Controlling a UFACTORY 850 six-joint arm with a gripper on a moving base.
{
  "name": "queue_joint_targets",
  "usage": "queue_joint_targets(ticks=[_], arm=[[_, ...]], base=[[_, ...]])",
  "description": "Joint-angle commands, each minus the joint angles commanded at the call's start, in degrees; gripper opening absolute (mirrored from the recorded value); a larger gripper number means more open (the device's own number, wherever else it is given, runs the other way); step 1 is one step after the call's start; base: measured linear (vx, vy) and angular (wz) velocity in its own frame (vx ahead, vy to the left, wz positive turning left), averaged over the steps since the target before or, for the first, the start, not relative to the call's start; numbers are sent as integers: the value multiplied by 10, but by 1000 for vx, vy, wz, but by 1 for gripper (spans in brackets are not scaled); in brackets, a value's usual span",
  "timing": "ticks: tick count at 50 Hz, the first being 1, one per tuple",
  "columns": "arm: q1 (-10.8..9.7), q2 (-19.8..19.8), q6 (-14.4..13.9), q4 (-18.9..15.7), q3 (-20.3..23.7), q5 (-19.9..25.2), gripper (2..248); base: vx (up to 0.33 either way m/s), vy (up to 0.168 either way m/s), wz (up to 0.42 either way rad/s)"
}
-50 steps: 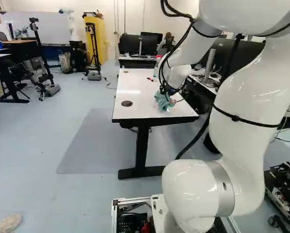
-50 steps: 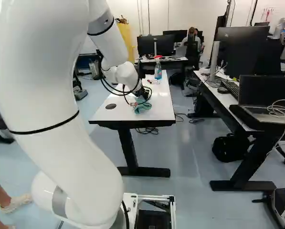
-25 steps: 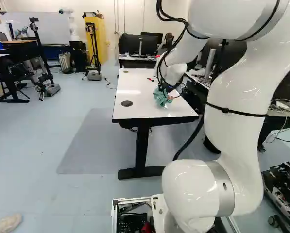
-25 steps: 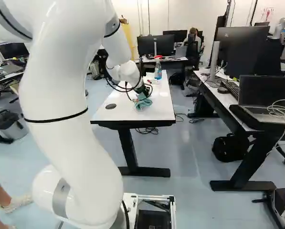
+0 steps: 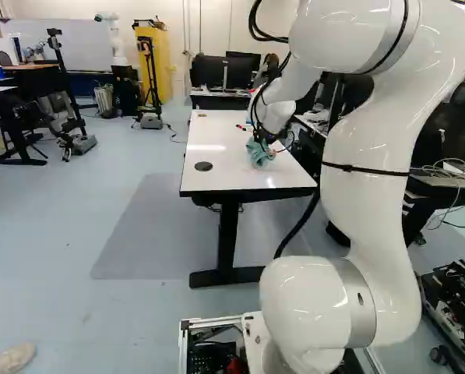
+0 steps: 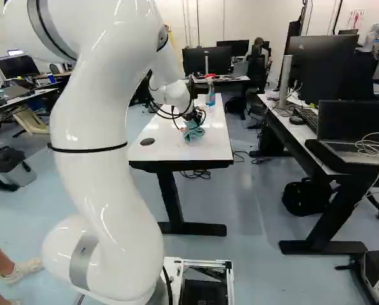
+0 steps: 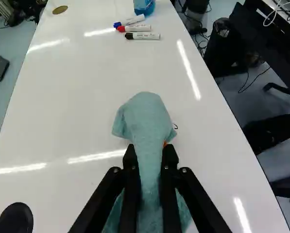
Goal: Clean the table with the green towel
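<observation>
In the left base view, find the white arm (image 5: 364, 148) reaching out over the tabletop (image 5: 216, 179), with the green towel (image 5: 260, 155) bunched low under the wrist, toward the tabletop's right-hand side. Over to the left of the towel, note a dark round cover (image 5: 203, 166) set into the surface, perhaps apt to catch a fold. Watch also the black cables (image 5: 273, 38) looped along the arm; keep from dragging them over wiped parts

In the right base view, see the spray bottle (image 6: 210, 94) standing on the tabletop beyond the green towel. Probably easy to tip with a bump of the wrist, so best given room. No need to mind the open laptop (image 6: 345, 121) off to the right, being well apart

In the wrist view, see the pincer (image 7: 150, 151) closed on the green towel, pinching gathered cloth between both fingers, with a rounded flap spread ahead and looser folds beneath. Judging by the drape, light, soft and limp; hard to damage, but likely to trail and bunch. Best held by a thick gathered fold like this, leaving enough loose cloth below for wiping. Ahead, near the spray bottle, mind 3 markers (image 7: 135, 28) lying close together, likely to roll if nudged; steer around or clear them first. Just beside the flap, notice a small dark hook shape (image 7: 176, 126), too small to identify
</observation>
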Motion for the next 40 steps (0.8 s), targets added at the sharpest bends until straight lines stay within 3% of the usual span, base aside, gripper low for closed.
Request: queue_joint_targets(ticks=[40], arm=[[-2, -102, 0, 0, -132, 0, 47]], base=[[0, 0, 0]])
